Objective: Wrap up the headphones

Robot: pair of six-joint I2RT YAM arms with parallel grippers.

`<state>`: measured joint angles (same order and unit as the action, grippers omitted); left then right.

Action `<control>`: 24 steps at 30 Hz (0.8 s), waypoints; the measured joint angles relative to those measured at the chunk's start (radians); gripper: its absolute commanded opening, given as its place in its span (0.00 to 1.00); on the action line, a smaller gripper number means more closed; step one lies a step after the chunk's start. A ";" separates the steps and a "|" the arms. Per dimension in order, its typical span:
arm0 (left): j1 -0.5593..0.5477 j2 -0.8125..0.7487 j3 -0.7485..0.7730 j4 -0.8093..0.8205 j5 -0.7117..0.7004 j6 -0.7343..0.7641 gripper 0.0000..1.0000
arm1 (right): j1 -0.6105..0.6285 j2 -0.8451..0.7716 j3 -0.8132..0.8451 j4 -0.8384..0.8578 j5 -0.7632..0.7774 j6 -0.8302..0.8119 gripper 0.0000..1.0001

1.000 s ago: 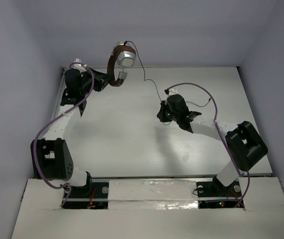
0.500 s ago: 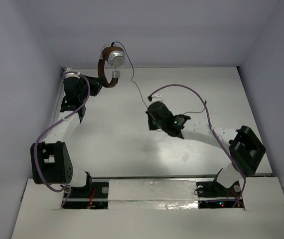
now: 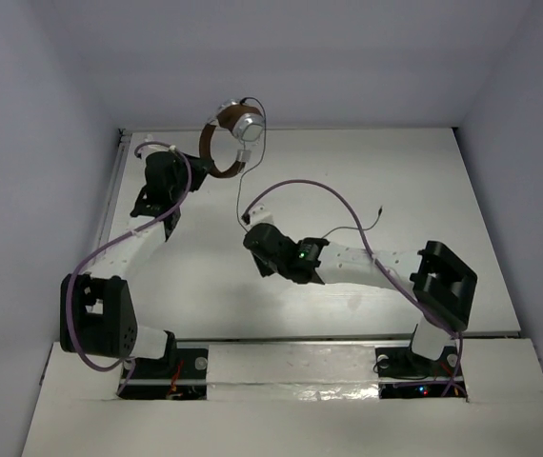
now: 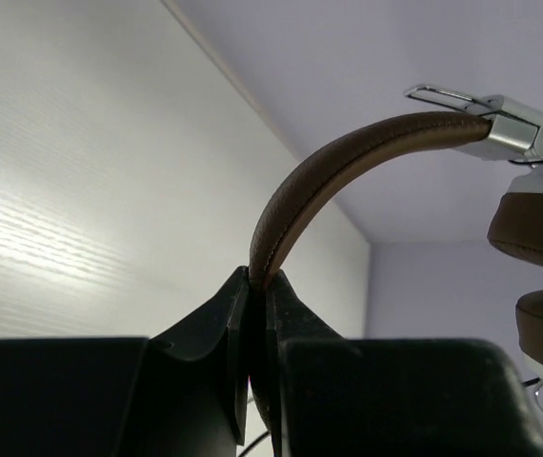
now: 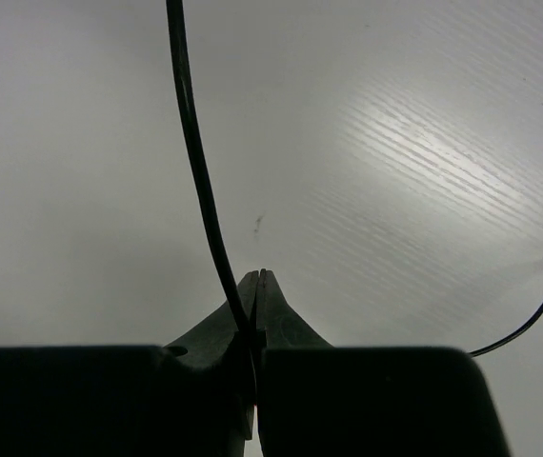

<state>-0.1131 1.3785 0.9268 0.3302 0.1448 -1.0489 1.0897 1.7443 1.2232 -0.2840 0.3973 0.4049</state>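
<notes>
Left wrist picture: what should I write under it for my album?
The left gripper shut on the headphones by their brown headband, above the white table.

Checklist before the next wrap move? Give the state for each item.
1. Left pincer shut on headband: ok.
2. Right pincer shut on cord: ok.
3. Earcups lifted off table: ok.
4. Cord run from earcups down to right pincer free of snags: ok.
5. Turns of cord already on the headband: none.
6. Cord tail clear of the right arm: cannot tell.
</notes>
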 measured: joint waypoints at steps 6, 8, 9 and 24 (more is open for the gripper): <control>-0.136 0.000 0.001 -0.064 -0.169 0.121 0.00 | 0.050 -0.082 0.047 -0.048 -0.005 -0.036 0.00; -0.171 0.000 0.000 -0.069 -0.209 0.150 0.00 | 0.050 -0.108 0.074 -0.064 -0.005 -0.047 0.00; -0.190 0.000 -0.001 -0.069 -0.229 0.166 0.00 | 0.050 -0.119 0.087 -0.069 -0.005 -0.052 0.00; -0.305 -0.014 -0.083 -0.135 -0.340 0.370 0.00 | 0.048 -0.193 0.183 -0.240 0.117 -0.161 0.00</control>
<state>-0.4179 1.3647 0.8440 0.1951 -0.1951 -0.6788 1.1374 1.5513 1.4059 -0.5236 0.5148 0.2440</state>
